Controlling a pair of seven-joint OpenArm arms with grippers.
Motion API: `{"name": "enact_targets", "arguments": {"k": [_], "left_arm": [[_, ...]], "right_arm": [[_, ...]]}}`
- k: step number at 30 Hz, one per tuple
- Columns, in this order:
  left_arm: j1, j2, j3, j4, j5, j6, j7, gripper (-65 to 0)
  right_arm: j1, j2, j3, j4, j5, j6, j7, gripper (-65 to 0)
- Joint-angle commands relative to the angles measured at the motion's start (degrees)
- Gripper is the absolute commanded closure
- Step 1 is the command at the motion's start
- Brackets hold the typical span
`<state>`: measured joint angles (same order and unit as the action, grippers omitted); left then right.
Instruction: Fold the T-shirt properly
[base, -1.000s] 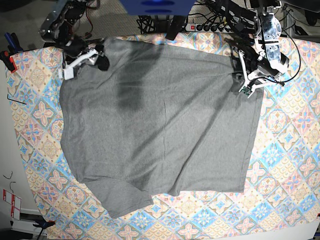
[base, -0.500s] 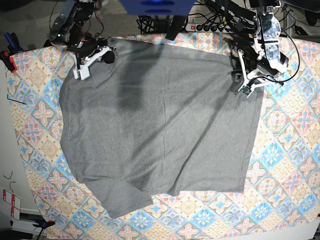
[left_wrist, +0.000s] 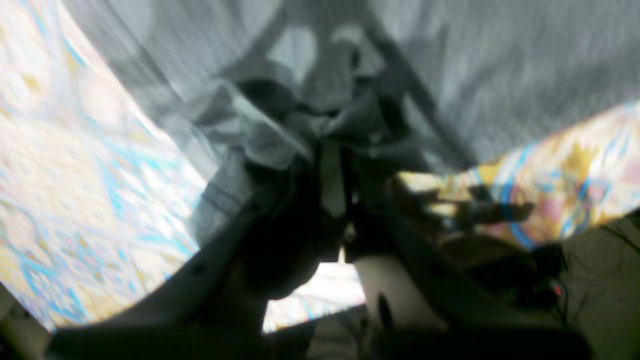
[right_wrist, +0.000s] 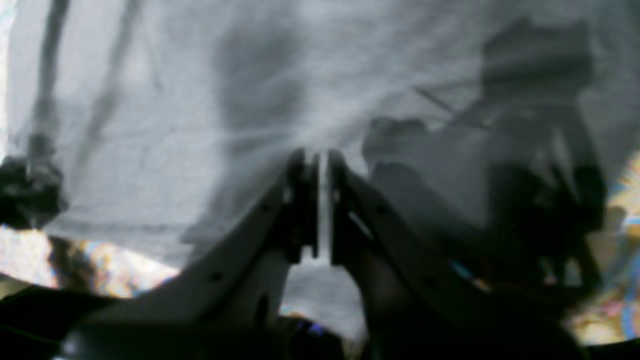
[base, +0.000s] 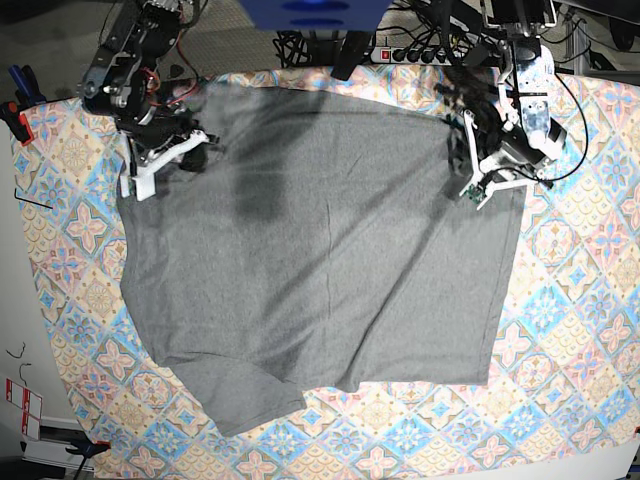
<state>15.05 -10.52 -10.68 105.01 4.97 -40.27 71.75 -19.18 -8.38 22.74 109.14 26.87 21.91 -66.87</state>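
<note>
The grey T-shirt lies spread over most of the patterned tablecloth, with one sleeve sticking out at the front left. At the shirt's far-left edge my right gripper is shut above the T-shirt. In the right wrist view, the T-shirt lies loose beneath its closed fingertips. My left gripper is shut on the shirt's far-right edge. The left wrist view shows a bunched wad of T-shirt pinched at that gripper.
Clamps hold the cloth at the left edge. A power strip and cables lie to the left of the table, and a blue mount stands at the top centre. Patterned cloth shows bare to the right and along the front.
My right gripper has shut above the shirt's far-left edge and moved toward the front and left. The left gripper, still shut, has shifted slightly leftward with its fabric.
</note>
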Motion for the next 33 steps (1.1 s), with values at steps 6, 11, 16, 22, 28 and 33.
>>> {"name": "enact_targets", "arguments": {"k": [6, 11, 16, 22, 28, 33], "left_arm": [[-0.1, -0.7, -0.3, 1.0, 0.3, 0.3, 0.4, -2.4], [-0.1, -0.7, -0.3, 1.0, 0.3, 0.3, 0.4, -2.4], [0.0, -0.7, -0.3, 1.0, 0.3, 0.3, 0.4, -2.5], [0.2, -0.8, -0.3, 1.0, 0.3, 0.3, 0.4, -2.6], [0.3, -0.8, -0.3, 1.0, 0.3, 0.3, 0.4, -2.6], [0.4, -0.8, -0.4, 1.0, 0.3, 0.3, 0.4, -2.6]], "right_arm": [[2.0, 1.6, -6.5, 1.1, 0.0, -9.0, 3.1, -1.4], [3.7, 2.8, -12.3, 1.0, -5.2, -22.0, 1.9, -4.2], [2.2, 3.2, -12.8, 0.0, -8.8, -26.1, -1.3, -19.9], [1.6, 10.9, -16.5, -1.2, -8.8, -26.2, -4.9, -39.6], [1.6, 13.2, -16.5, -6.2, -8.8, -26.1, -1.0, -44.4], [1.6, 13.2, -16.6, -14.0, -8.8, -26.0, 4.6, -44.2]]}}
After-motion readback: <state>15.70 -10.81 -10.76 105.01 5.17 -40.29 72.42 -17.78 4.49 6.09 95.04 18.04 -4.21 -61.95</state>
